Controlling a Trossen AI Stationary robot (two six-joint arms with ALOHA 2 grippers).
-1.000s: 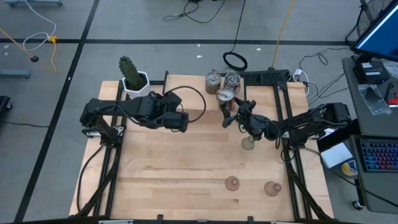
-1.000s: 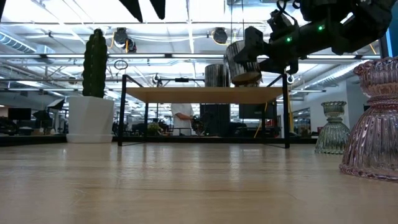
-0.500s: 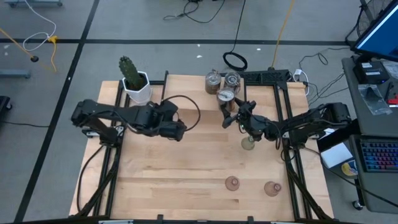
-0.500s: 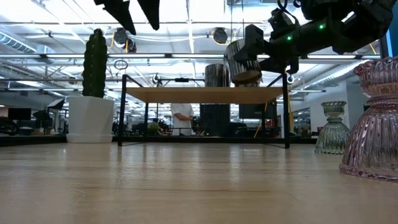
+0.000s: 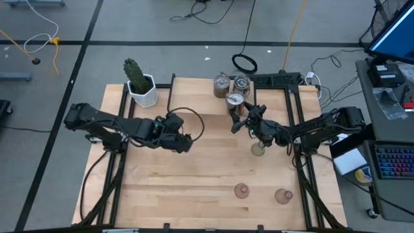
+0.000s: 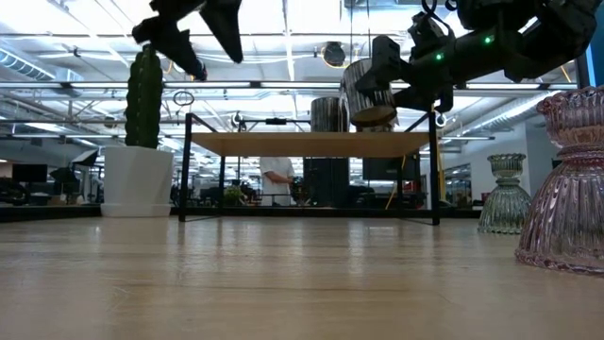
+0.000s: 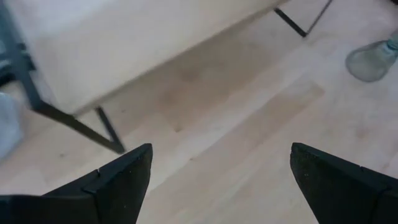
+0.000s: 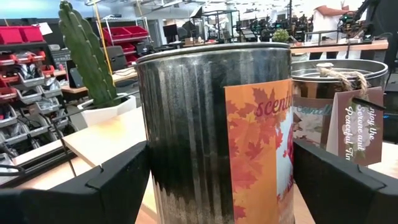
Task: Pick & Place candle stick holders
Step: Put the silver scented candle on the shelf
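Right gripper [image 5: 237,116], fingers clamped on either side of a ribbed silvery metal candle holder [image 8: 211,130], holds it above the table [image 5: 194,181] at about 1 o'clock from centre. Its orange autumn-leaf label [image 8: 258,149] reads "scente…". Two similar silvery holders [image 5: 231,84] stand just beyond at 12 o'clock; one carries a brown tag [image 8: 351,134] reading partly "Peaceful". Left gripper [image 5: 182,144], fingers spread and empty, hovers at 9 o'clock. The pale green glass holder [image 5: 258,149] and two pink glass holders [image 5: 261,192] stand at 3 to 5 o'clock.
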